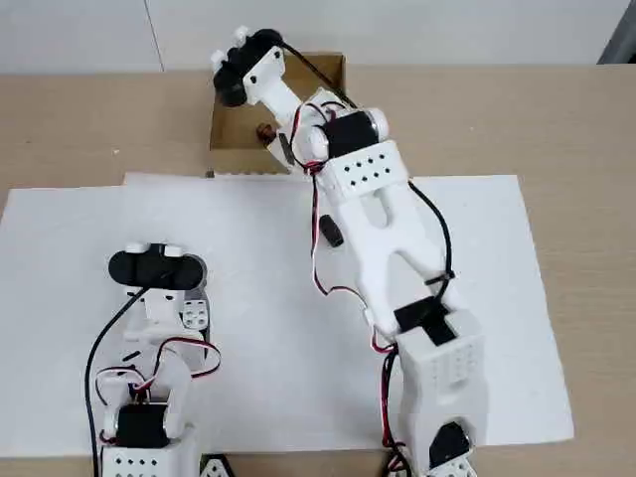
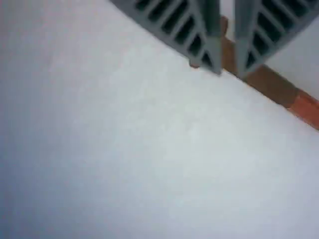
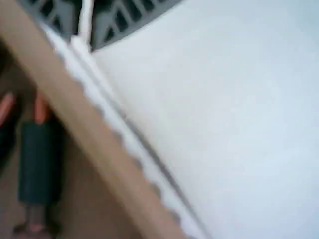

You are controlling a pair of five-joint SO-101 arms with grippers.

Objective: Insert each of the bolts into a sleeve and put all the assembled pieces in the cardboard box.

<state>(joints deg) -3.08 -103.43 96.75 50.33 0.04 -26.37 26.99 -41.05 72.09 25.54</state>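
White sheet (image 1: 248, 328) under both arms. Cardboard box (image 1: 234, 134) sat at its far edge. Right gripper (image 3: 85, 30) hung at the box's near wall, jaws narrow, apparently empty. Left gripper (image 2: 228, 62) was low over the sheet, jaws narrow, empty. At least two assembled pieces (image 3: 40, 159) lay inside the box.

Judged: drop-off step, likely late. Next: find any remaining bolt. The arm hid much of the box floor.

White plastic arms (image 1: 383, 219), black servos (image 1: 350, 129), red and black cables (image 1: 316, 231), grey ribbed claw fingers (image 2: 184, 25).
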